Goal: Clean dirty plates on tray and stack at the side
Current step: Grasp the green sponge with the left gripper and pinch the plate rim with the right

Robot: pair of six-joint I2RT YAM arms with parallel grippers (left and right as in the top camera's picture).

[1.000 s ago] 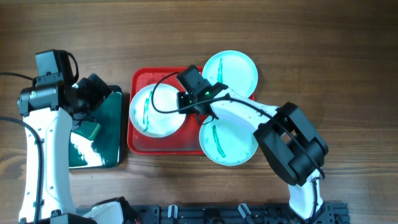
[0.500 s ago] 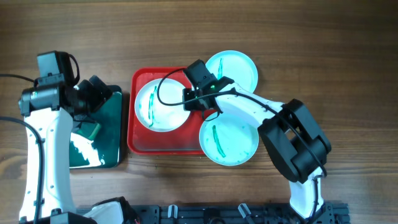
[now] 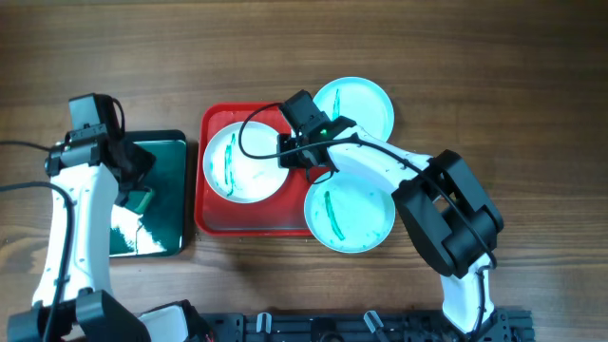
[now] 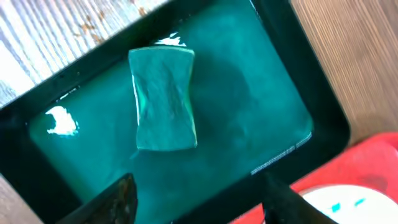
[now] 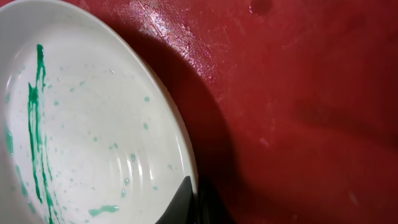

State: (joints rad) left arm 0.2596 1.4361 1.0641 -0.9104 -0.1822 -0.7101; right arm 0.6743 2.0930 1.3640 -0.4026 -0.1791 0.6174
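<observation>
Watching from overhead, I see the white plate has slid a little up the red tray with my right hand. My left hand has swung back over the black tray, close to the sponge. I read that as one plate steadied and the wiping not yet begun. The far mint plate and the streaked near mint plate overlap the red tray's right corners.

On the left wrist camera, the left hand's fingers are about half open. The sponge lies flat in green liquid just beyond them, untouched.

On the right wrist camera, the right hand pinches the white plate's rim, and green smears remain on the plate.
</observation>
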